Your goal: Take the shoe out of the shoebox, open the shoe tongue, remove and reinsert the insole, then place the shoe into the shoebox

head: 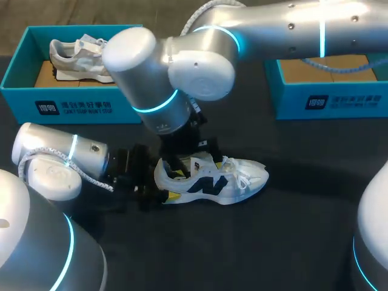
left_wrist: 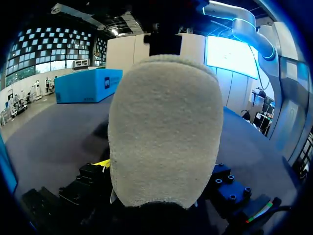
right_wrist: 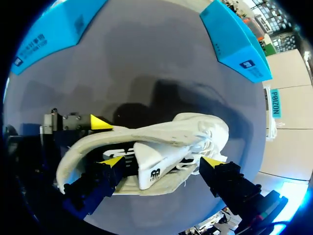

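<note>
shoe [head: 212, 179] on table [head: 303, 242], l pincer [head: 165, 183] gripping heel

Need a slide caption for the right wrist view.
Right gripper straddles the shoe tongue while left gripper holds the heel.

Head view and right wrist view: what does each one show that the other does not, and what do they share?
Only the head view shows the grey shoe lying in the left shoebox. Both views show the raised tongue of the white shoe, with the right arm's jaws apart, one on each side of it. Both show the white shoe on the table, the left shoebox and the right shoebox.
</note>
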{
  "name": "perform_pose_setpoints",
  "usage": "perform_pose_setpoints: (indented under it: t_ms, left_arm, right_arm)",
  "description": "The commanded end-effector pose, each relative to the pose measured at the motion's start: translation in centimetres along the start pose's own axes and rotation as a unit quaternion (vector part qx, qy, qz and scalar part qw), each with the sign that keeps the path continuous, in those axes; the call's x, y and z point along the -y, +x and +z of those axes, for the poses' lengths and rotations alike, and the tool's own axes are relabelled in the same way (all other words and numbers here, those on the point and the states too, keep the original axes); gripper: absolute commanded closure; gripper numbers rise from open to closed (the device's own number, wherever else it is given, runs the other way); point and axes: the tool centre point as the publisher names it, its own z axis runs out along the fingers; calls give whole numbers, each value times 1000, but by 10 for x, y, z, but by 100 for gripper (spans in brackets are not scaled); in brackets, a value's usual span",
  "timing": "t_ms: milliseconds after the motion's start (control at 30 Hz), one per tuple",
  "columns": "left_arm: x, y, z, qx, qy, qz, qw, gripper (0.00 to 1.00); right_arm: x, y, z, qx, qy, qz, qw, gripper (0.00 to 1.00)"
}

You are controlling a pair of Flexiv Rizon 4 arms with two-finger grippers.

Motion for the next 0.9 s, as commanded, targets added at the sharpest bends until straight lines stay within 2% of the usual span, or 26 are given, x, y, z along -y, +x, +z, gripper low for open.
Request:
perform_pose_setpoints:
  t_ms: [33,200,333,600,900]
  left_arm:
    - [-4,-1,1,-1,-3,-1,1000,100]
    - [-4,-1,1,-1,-3,-1,1000,100]
    - [-4,-1,1,-1,-3,-1,1000,100]
    - [-4,-1,1,-1,-3,-1,1000,100]
    - [-4,-1,1,-1,-3,-1,1000,100]
  right_arm:
    - [9,4,5,54,-3,53,997,0]
    - [10,1,11,58,1,63,996,0]
    - [10,-8,14,69,-3,79,994,0]
    - [9,-40,-1,86,-14,106,991,0]
    - [8,-55,-14,90,-20,105,990,2]
